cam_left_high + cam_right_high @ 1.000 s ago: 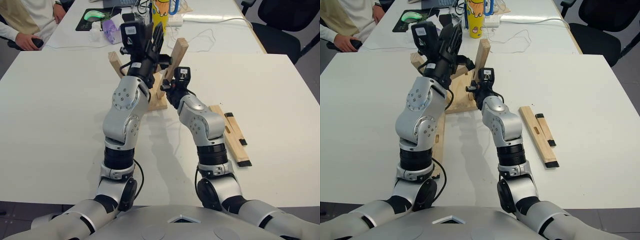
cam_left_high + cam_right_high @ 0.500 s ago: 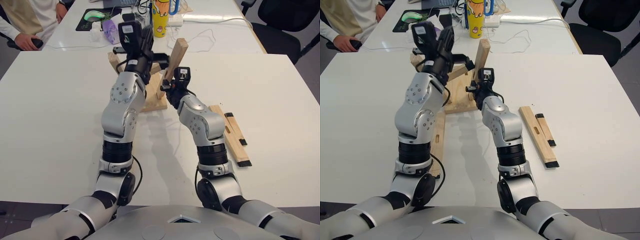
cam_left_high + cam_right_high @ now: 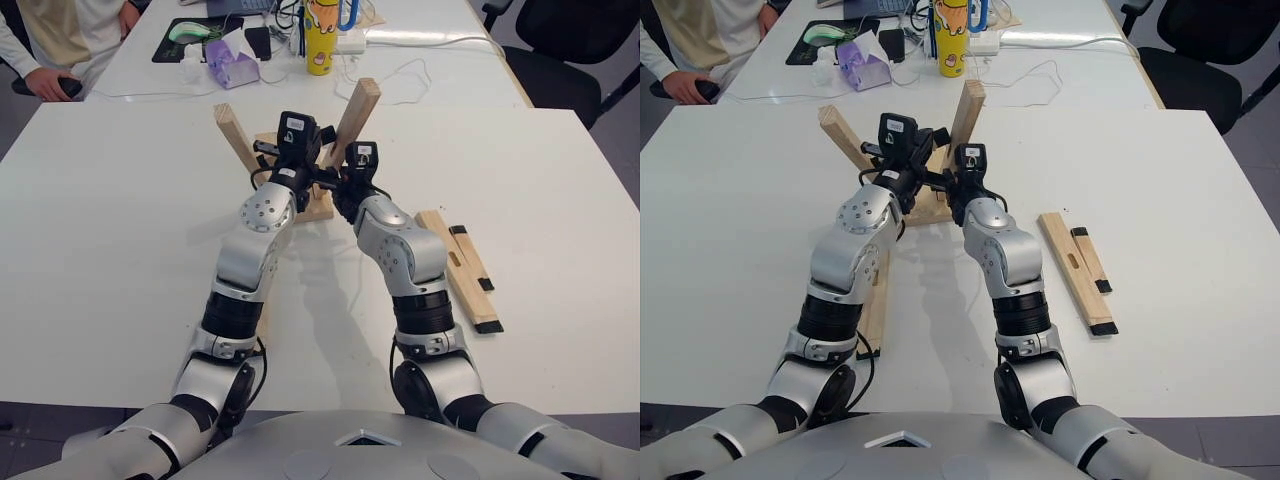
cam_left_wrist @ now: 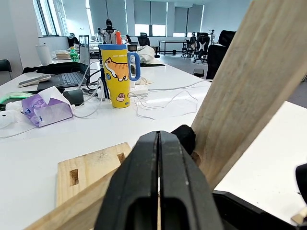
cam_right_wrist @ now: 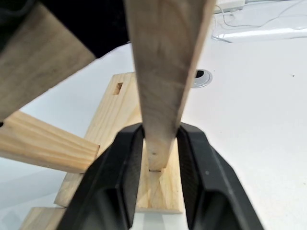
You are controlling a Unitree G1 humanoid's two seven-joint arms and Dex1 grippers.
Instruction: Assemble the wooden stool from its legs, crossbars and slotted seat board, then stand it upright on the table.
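Observation:
A slotted seat board lies flat at the table's far middle. Two wooden legs rise from it in a V, the left leg and the right leg. My right gripper is shut on the right leg just above the board. My left gripper sits low between the two legs with its fingers pressed together, lying against a slanted wooden bar. It does not pinch that bar. In the head view both grippers, left and right, meet over the board.
A loose slotted board with black pieces lies to the right. Another wooden board lies under my left arm. A yellow mug, a purple box and cables are on the far table.
My left arm has come down from high above the legs to between them, and its spread fingers have shut. The right arm has kept still on its leg.

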